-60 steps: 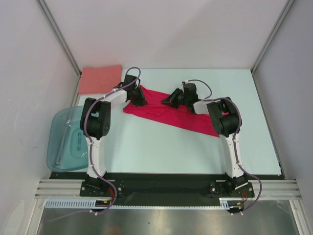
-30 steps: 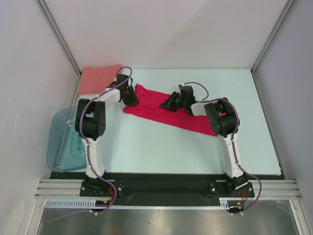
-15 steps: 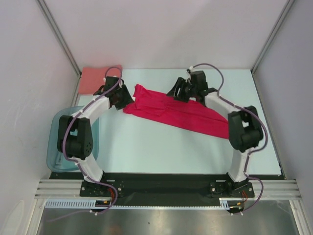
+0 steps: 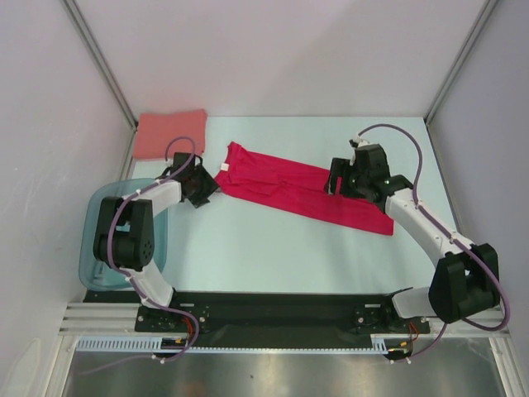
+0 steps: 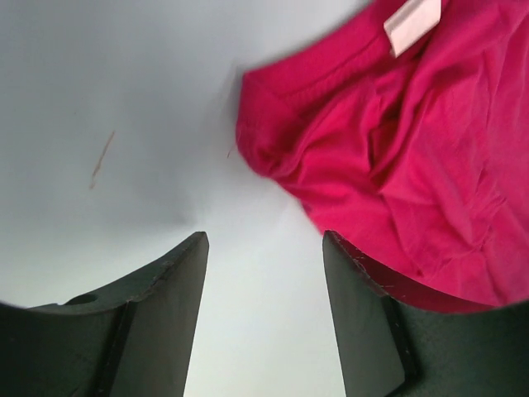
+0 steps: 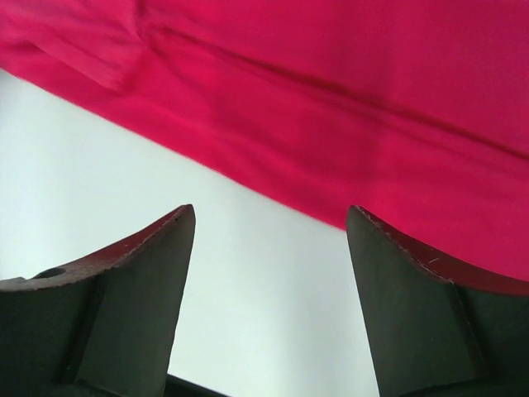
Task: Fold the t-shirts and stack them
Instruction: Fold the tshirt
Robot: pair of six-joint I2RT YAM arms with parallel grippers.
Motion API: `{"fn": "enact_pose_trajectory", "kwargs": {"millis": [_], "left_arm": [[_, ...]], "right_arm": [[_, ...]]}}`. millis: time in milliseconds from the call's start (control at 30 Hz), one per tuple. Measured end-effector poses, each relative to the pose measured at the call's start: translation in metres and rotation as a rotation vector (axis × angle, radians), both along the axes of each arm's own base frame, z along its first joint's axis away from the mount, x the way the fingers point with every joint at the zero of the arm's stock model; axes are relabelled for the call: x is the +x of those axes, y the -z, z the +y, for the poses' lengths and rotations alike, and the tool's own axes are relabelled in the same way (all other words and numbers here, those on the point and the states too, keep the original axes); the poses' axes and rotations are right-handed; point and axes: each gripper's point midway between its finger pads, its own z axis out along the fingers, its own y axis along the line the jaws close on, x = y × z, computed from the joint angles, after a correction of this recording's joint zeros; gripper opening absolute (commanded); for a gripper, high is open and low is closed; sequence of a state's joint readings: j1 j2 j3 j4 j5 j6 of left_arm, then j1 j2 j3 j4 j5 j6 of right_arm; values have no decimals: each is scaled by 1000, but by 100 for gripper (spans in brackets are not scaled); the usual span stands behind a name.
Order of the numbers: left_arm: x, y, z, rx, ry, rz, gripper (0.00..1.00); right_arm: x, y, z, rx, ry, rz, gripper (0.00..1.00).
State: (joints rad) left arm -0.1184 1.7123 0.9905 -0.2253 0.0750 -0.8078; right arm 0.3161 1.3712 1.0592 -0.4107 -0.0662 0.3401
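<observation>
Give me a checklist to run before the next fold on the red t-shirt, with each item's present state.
1. Left gripper open, nothing between the jaws: ok.
2. Right gripper open and empty, above the shirt's edge: ok.
3. Red t-shirt lies as one long strip on the table, no part hanging off: ok.
4. Collar end smooth: not ok, the cloth is bunched near the white label.
5. Pink t-shirt folded at the far left corner, clear of both arms: ok.
6. Red stacked on pink: not ok, they lie apart.
</observation>
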Motion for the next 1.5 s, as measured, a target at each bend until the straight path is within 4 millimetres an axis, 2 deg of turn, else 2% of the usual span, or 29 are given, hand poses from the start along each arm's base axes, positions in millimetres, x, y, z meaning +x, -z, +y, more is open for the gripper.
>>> {"fn": "enact_pose_trajectory", "kwargs": {"millis": [133, 233, 333, 367, 433, 467, 567, 733, 833, 1033, 1200, 1400, 1500], "left_arm": [[19, 13, 0, -45, -38, 4, 61], [32, 10, -3, -77, -50, -20, 56], [35, 14, -4, -92, -63, -15, 40], [36, 15, -5, -98, -66, -11, 28], [41, 18, -4, -92, -69, -8, 18], [42, 19, -3, -84, -67, -8, 10], [49, 20, -1, -62, -64, -12, 0], [73, 7, 6, 4, -41, -70, 0], [98, -6, 9, 40, -25, -133, 0], [170, -25, 5, 74, 18, -271, 0], [224, -22, 0, 76, 33, -343, 1], [266, -15, 3, 81, 27, -392, 5], [283, -20, 12, 85, 19, -426, 21]], "right_arm": [[-27, 25, -15, -130, -8, 46, 81], [-42, 41, -23, -225, -27, 67, 80], [-49, 50, -27, -289, -44, 84, 79], [-50, 52, -27, -303, -49, 86, 79], [-49, 57, -28, -321, -47, 96, 78], [-49, 60, -29, -330, -44, 105, 79], [-48, 69, -31, -351, -41, 134, 79], [-36, 73, -35, -358, -10, 154, 77], [-18, 68, -38, -313, 30, 140, 77], [21, 51, -51, -186, 121, 84, 75], [48, 43, -62, -126, 172, 33, 76], [64, 56, -66, -103, 181, 30, 77], [71, 74, -80, -78, 205, 69, 78]]}}
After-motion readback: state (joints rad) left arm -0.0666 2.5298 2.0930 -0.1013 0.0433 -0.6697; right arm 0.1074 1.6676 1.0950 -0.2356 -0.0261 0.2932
